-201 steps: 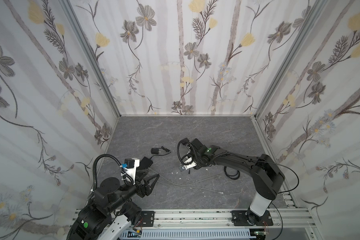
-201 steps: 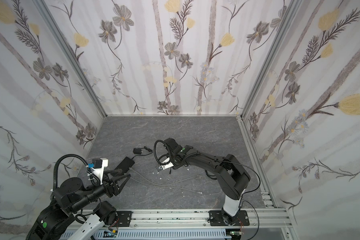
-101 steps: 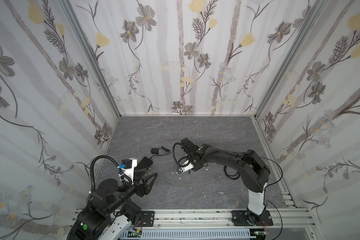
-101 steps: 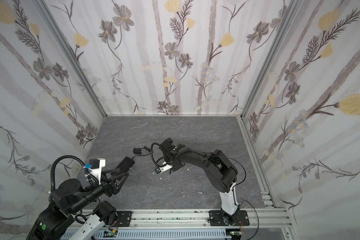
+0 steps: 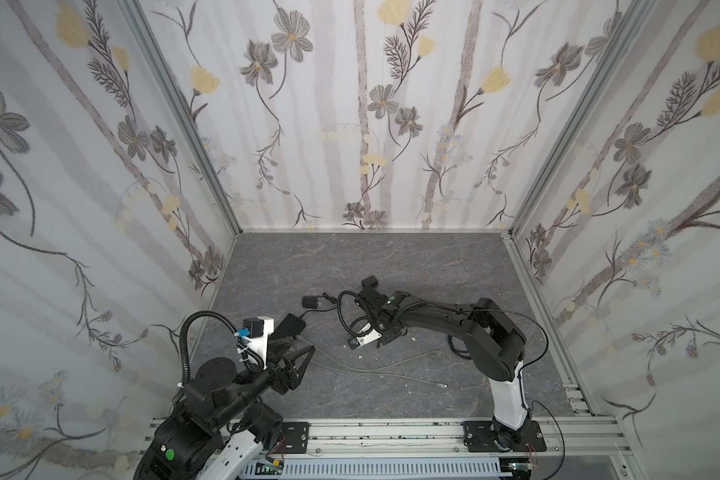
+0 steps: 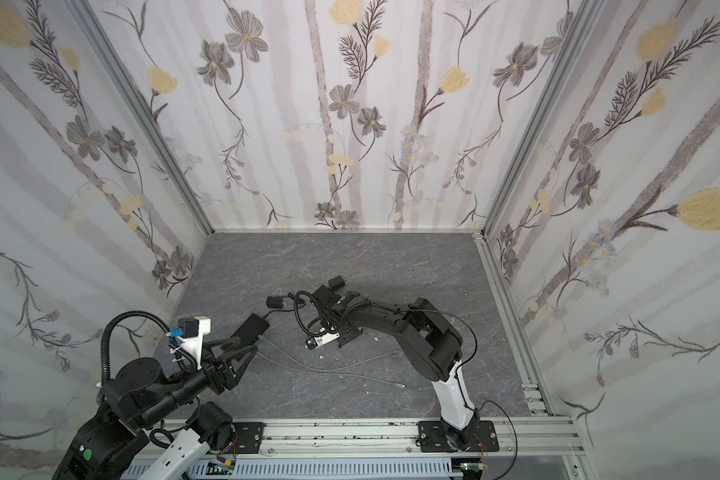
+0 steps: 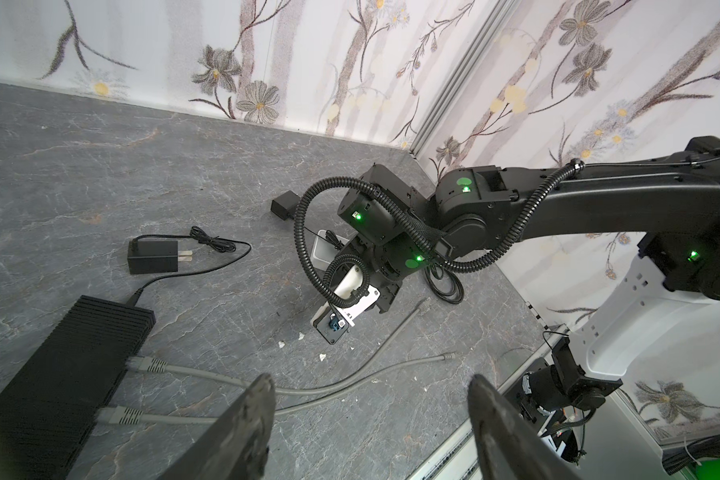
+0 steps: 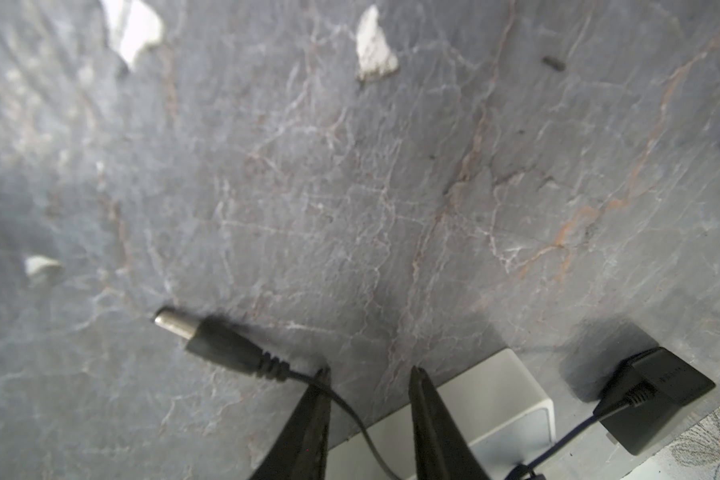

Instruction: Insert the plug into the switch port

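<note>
Though its lettering blurs, adapter [image 8: 666, 384] lies near plug [image 8: 221, 343].

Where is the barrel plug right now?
In the right wrist view the plug is down at the grey floor beside the right claw, its thin cable running between the claw's fingers; the white box is close by.

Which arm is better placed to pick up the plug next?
Right. The right gripper, open, has the plug just beside it, its thin cable running through the gap, and the white box close by. The left gripper, open too, sits apart by the black box.
</note>
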Available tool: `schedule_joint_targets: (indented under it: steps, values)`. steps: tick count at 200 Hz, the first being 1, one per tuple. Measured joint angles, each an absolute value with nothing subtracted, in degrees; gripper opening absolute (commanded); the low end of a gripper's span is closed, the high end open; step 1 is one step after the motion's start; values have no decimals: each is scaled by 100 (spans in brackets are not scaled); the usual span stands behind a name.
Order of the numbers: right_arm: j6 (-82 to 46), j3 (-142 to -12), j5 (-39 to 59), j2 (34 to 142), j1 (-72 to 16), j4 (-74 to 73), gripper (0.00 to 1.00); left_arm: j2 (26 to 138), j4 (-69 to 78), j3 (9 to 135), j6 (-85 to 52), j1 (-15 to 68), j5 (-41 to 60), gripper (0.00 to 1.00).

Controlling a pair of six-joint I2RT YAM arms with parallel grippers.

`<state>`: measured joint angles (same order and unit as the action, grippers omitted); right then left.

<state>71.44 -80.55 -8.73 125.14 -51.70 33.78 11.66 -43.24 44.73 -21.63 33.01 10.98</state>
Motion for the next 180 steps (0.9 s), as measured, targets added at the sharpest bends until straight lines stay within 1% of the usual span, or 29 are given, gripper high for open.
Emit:
schedule_joint_targets:
  steps: [42, 96, 99, 103, 154, 158, 167, 171, 180]
  values:
    - [7142, -7878, -860, 12414, -5240, 3260, 33, 1155, -4324, 4473, -2163, 3295, 1092, 74]
    - [7161, -7603, -443, 12206, -5282, 3262, 32, 1151, -4324, 4473, -2165, 3295, 1074, 74]
    - [7161, -7599, -419, 12204, -5282, 3267, 27, 1151, -4324, 4473, -2165, 3295, 1074, 74]
    - [7164, -7594, -395, 12204, -5286, 3271, 25, 1151, -4324, 4473, -2165, 3295, 1074, 74]
    - [7159, -7651, -301, 12269, -5290, 3334, 23, 1151, -4324, 4473, -2167, 3295, 1057, 73]
    - [7157, -7662, -298, 12276, -5290, 3336, 16, 1151, -4324, 4473, -2169, 3295, 1055, 73]
    - [7155, -7697, -292, 12302, -5290, 3339, 14, 1151, -4324, 4473, -2180, 3295, 1052, 73]
    - [7153, -7714, -290, 12313, -5288, 3339, 8, 1151, -4324, 4473, -2189, 3295, 1052, 73]
    - [7113, -7756, -279, 12350, -5273, 3336, 7, 1151, -4324, 4473, -2189, 3295, 1039, 73]
